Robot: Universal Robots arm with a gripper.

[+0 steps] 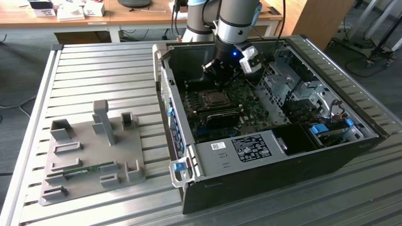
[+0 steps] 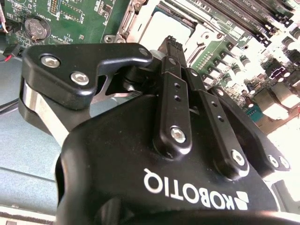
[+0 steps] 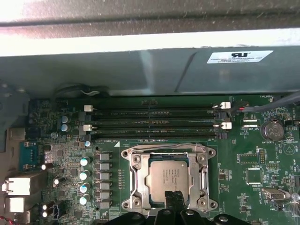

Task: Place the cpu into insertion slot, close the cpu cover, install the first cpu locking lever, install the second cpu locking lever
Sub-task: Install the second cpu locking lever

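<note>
1. Exterior view: black two-finger gripper (image 1: pixel 217 71) hovers above the silver-framed square insertion slot (image 1: pixel 215 98) inside the open black computer case (image 1: pixel 276 169).
2. Second wrist view: fingers (image 2: pixel 174 93) pressed together, nothing between them.
3. First wrist view: silver-grey square cpu (image 3: pixel 167 176) seated in the slot, thin silvery cpu cover (image 3: pixel 202 174) over it; a skewed push could likely jam the levers.
</note>
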